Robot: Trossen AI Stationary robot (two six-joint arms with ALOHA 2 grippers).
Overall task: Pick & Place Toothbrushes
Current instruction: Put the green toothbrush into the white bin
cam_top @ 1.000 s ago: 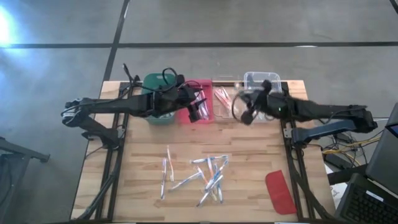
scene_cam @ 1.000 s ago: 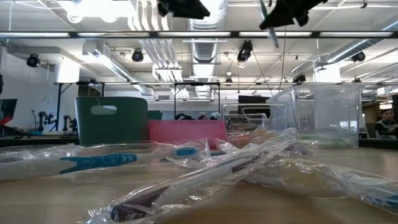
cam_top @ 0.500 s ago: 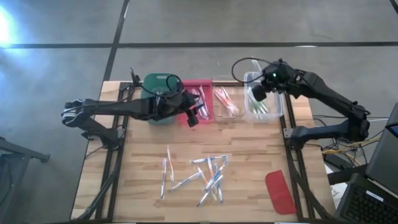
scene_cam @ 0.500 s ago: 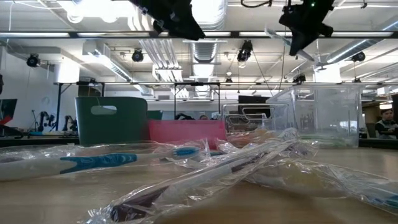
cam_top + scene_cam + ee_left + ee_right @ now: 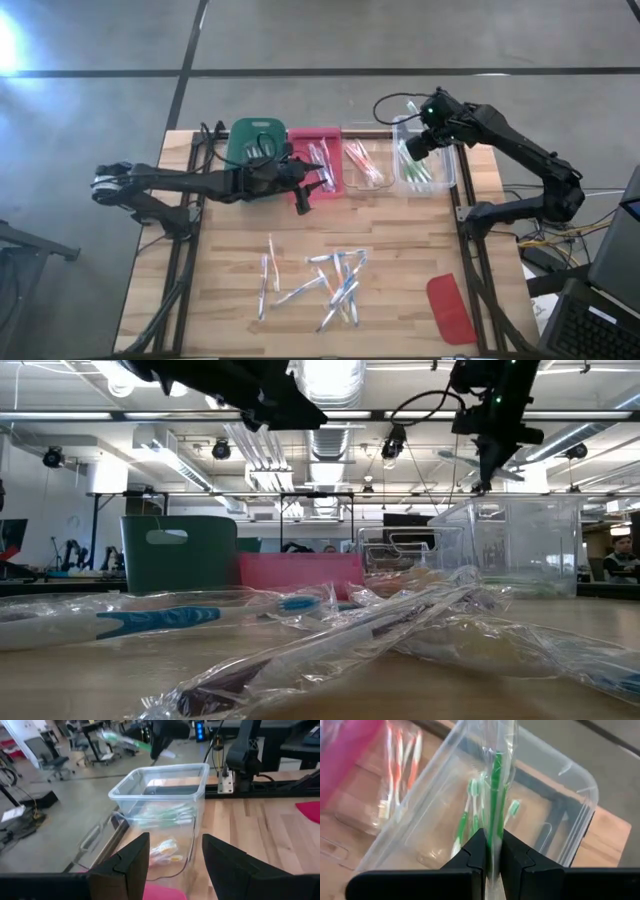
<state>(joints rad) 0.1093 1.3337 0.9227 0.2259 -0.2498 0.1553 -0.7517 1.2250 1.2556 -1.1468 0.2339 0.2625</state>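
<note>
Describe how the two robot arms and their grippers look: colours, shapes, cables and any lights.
Both arms are dark, slim and jointed. The left arm has a pale silver cap at its shoulder end. The right arm carries a looping black cable and a small green light near its wrist. The left gripper and right gripper have flat, black, angular fingers.

1. The right arm is reaching from the table's right edge up toward the far side, elbow raised.
2. The right gripper is pointing downward, its fingers pinching together on a thin wrapped stick.
3. The left arm is held up, stretching rightward from the table's left edge.
4. The left gripper is pointing nearly level with its fingers spread, holding nothing.
</note>
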